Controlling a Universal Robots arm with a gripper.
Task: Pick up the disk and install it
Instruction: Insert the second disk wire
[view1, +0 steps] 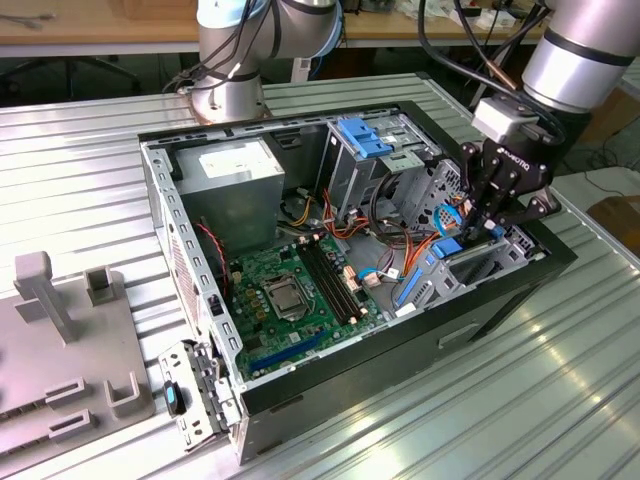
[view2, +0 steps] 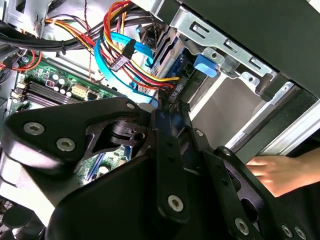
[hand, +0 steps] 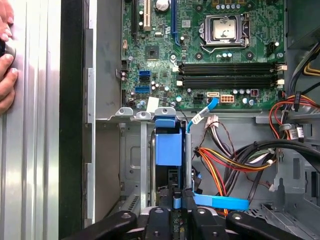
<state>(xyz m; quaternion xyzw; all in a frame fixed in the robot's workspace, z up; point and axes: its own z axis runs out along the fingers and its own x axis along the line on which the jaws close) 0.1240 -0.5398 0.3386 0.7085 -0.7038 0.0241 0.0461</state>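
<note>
Disk (hand: 168, 150) sits edge-on in the case's drive bay, lower centre of the first wrist view, blue-framed, likely stiff, fairly heavy, best held by its frame edges; tool (hand: 178, 200) narrow on its end, cables (hand: 235, 160) crowding alongside, motherboard (hand: 210, 55) above, a hand (hand: 6, 60) at frame's left edge.

The claw (view1: 492, 205) is black. The motherboard (view1: 290, 290) is green, its memory slots (hand: 227, 75) black. The cable bundle (hand: 225, 157) runs red, orange, yellow and black. The clip (hand: 168, 142) is blue, perhaps the disk's frame. The case (view1: 480, 300) is black outside and grey inside, on a ribbed silver surface (view1: 80, 170).
</note>
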